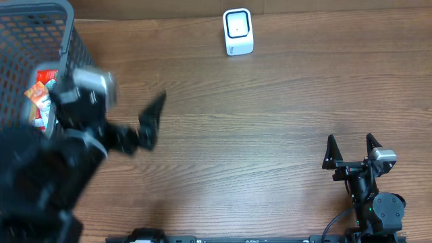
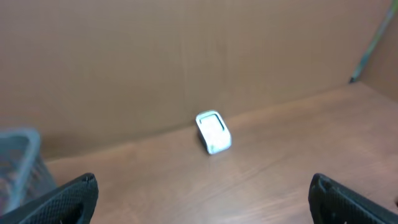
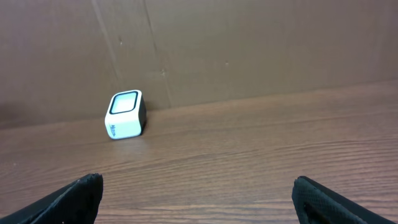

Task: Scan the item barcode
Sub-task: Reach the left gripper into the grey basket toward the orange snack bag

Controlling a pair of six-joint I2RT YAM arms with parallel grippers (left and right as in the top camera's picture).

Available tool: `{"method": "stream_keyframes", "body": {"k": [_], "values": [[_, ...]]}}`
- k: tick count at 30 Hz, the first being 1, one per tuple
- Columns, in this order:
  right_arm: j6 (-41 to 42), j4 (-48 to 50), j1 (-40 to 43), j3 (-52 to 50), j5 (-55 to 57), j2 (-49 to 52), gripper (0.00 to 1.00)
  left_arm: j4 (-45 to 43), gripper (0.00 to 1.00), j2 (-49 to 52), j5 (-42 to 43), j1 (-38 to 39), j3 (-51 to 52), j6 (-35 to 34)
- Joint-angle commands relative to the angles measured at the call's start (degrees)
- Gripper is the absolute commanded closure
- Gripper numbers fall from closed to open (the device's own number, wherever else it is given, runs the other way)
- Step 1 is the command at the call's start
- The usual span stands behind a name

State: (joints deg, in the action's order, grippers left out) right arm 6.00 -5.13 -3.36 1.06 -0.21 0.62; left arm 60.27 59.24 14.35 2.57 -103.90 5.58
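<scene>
Table: brown wood grain, smooth, matt
Scanner: white plastic, slightly glossy, dark shiny window
Basket: grey plastic mesh, matt
Packet: glossy red-orange wrapper
My right tool: black plastic, matt
Wall: brown, matt, board-like

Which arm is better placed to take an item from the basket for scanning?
Left, probably. The left gripper is open beside the basket with the red packets; the right gripper, also open, sits across the table, far from it.
</scene>
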Motion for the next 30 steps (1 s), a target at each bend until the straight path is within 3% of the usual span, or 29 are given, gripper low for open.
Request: {"method": "stream_keyframes", "body": {"k": [1, 4, 8, 9, 12, 13, 18, 22, 30], "values": [[0.2, 0.3, 0.3, -0.6, -0.3, -0.5, 0.0, 1.7, 0.0, 7.1, -3.7, -0.3, -8.2, 3.5], [0.2, 0.3, 0.3, -0.6, -0.3, -0.5, 0.0, 0.5, 0.0, 11.0, -13.1, -0.3, -9.1, 2.6], [0.2, 0.3, 0.3, -0.6, -0.3, -0.5, 0.0, -0.5, 0.0, 17.2, -32.1, -1.1, -9.1, -6.3], [0.2, 0.3, 0.3, -0.6, -0.3, -0.5, 0.0, -0.6, 0.05, 18.5, -33.7, -1.9, -9.1, -7.2], [0.2, 0.3, 0.3, -0.6, -0.3, -0.5, 0.0, -1.5, 0.3, 22.6, -31.8, -7.5, -9.3, -10.7], [0.2, 0.3, 0.3, -0.6, -0.3, -0.5, 0.0, -1.8, 0.3, 23.5, -30.3, -9.3, -9.6, -11.1], [0.2, 0.3, 0.3, -0.6, -0.3, -0.5, 0.0, -2.1, 0.24, 28.2, -18.3, -23.8, -12.7, -12.5], [0.2, 0.3, 0.3, -0.6, -0.3, -0.5, 0.0, -1.5, 0.0, 30.9, -12.9, -34.1, -12.6, -12.9], [0.2, 0.3, 0.3, -0.6, -0.3, -0.5, 0.0, 4.7, 0.0, 39.0, -12.4, -42.8, -12.5, -14.8]]}}
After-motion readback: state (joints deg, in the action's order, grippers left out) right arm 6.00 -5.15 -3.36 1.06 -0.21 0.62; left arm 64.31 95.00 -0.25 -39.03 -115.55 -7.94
